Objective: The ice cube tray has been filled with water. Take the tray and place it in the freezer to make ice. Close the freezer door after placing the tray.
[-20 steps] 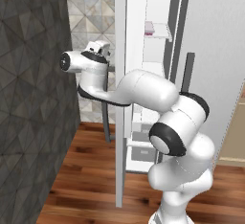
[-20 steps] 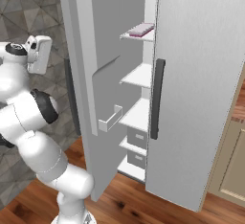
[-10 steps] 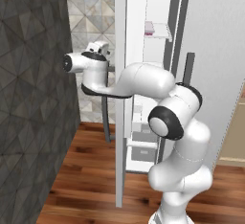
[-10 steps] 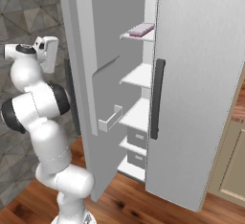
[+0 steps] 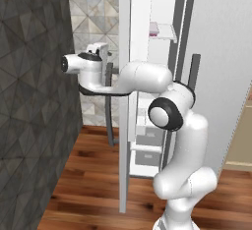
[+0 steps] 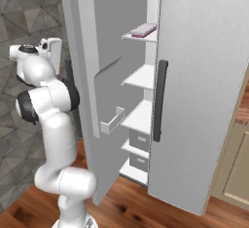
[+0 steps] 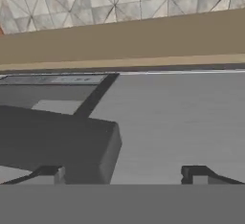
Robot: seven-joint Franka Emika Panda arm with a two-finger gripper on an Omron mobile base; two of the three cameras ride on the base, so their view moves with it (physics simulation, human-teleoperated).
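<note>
Tray (image 6: 143, 29) sits on a freezer (image 6: 141, 78) shelf. Tool (image 7: 127, 173), spread and empty, reaches behind the door (image 6: 104, 85), apparently to push it shut

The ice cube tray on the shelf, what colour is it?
Pale pinkish white, clearest in the right base view: ice cube tray.

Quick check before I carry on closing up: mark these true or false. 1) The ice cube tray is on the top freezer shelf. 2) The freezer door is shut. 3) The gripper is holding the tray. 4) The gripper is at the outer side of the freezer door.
1) The ice cube tray lies on the freezer's top shelf: true.
2) The freezer door is shut: false, it stands wide open.
3) The gripper holds the tray: false, its jaws are open and empty.
4) The gripper is at the door's outer side: true, near the dark bar handle.
</note>
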